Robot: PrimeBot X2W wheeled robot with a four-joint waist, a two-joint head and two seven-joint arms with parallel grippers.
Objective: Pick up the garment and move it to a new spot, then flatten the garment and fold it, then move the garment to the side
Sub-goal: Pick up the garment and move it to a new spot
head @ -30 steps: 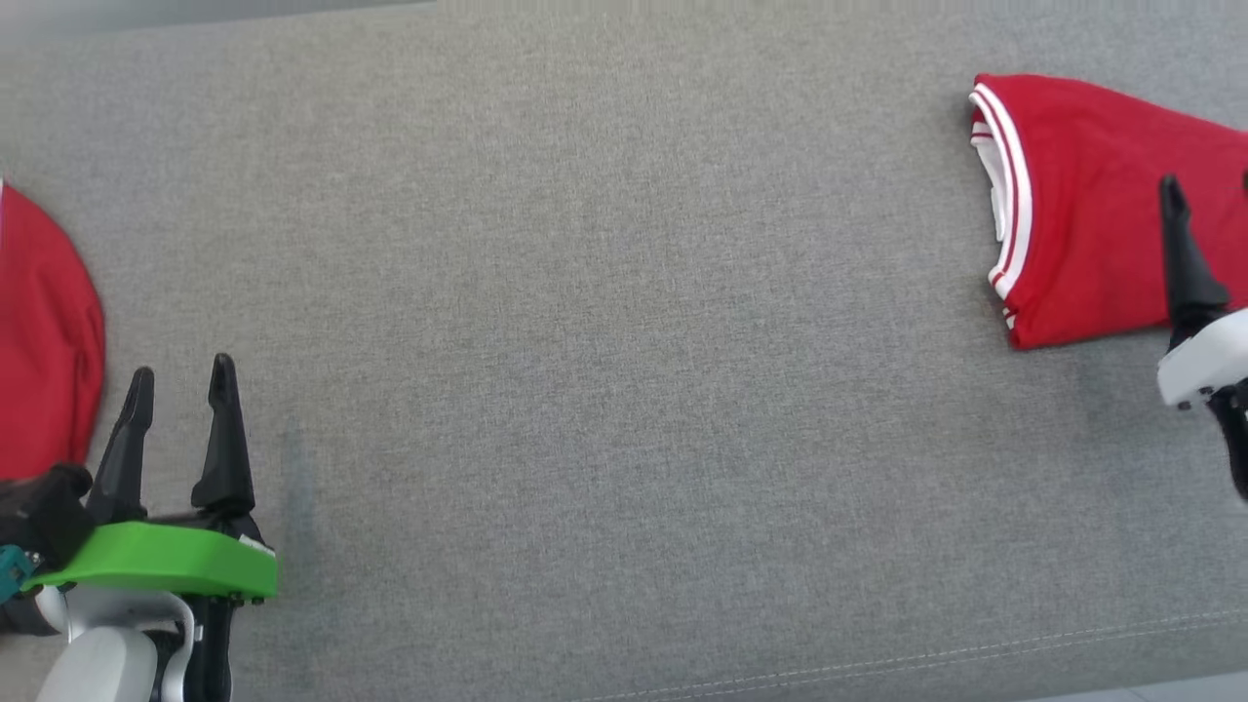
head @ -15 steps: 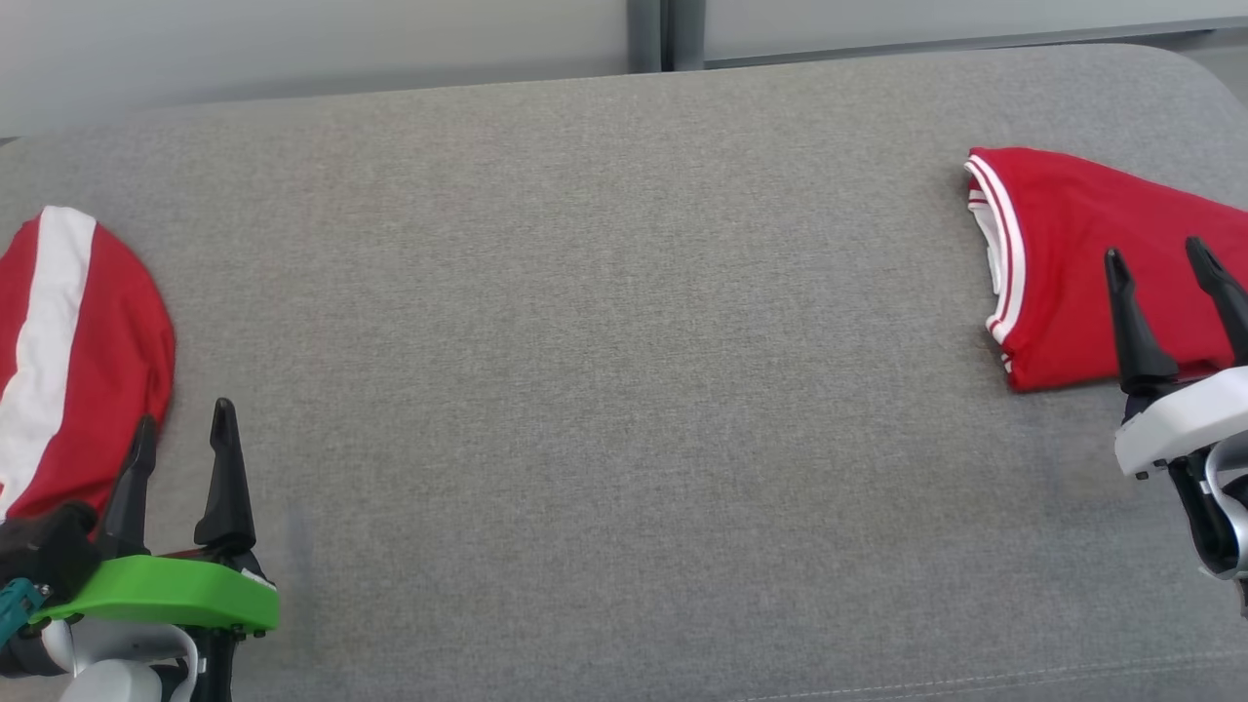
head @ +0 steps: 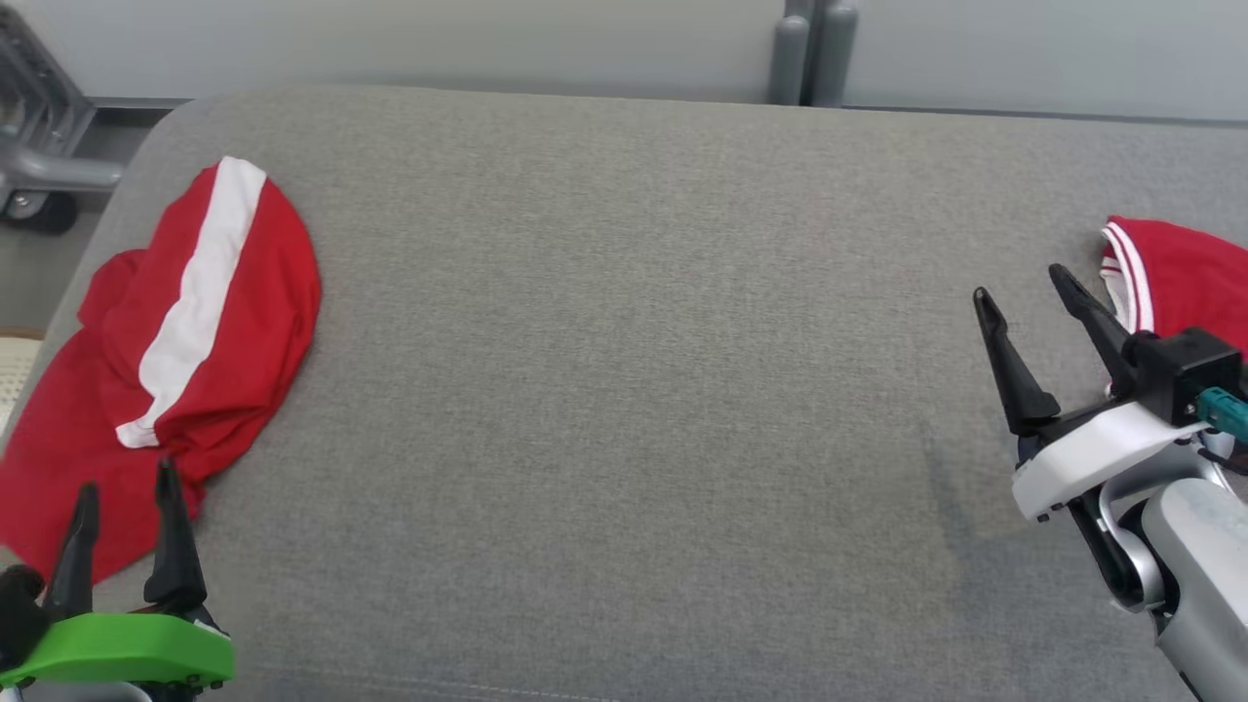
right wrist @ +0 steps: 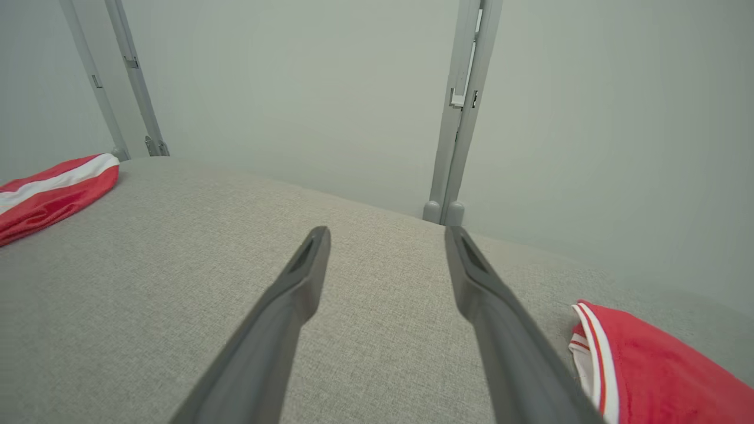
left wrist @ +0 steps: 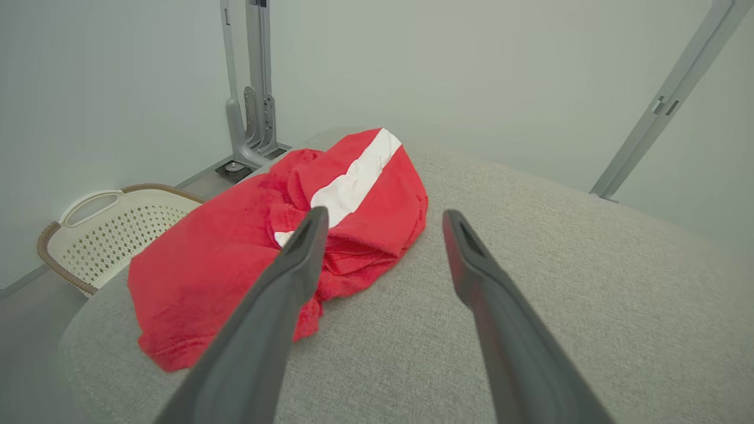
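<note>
A crumpled red garment with a white stripe (head: pixel 224 292) lies at the left end of the grey padded table (head: pixel 624 341); it also appears as a heap (left wrist: pixel 235 247) in the left wrist view and far left (right wrist: pixel 53 188) in the right wrist view. My left gripper (head: pixel 127 478) (left wrist: pixel 384 213) hangs open just short of the heap's near edge, holding nothing. A folded red garment with white-striped trim (head: pixel 1189 273) (right wrist: pixel 660 365) rests at the table's right end. My right gripper (head: pixel 1019 282) (right wrist: pixel 387 231) stands open just left of it, with nothing between its fingers.
A white perforated laundry basket (left wrist: pixel 118 227) stands on the floor beyond the table's left end. A grey wheeled frame (head: pixel 39 127) is at the far left corner. Grey posts (head: pixel 814 54) rise behind the table against the wall.
The head camera has turned left and tipped up, bringing the crumpled garment into full view. The right gripper has come off the folded garment to its left side. Both grippers stay open.
</note>
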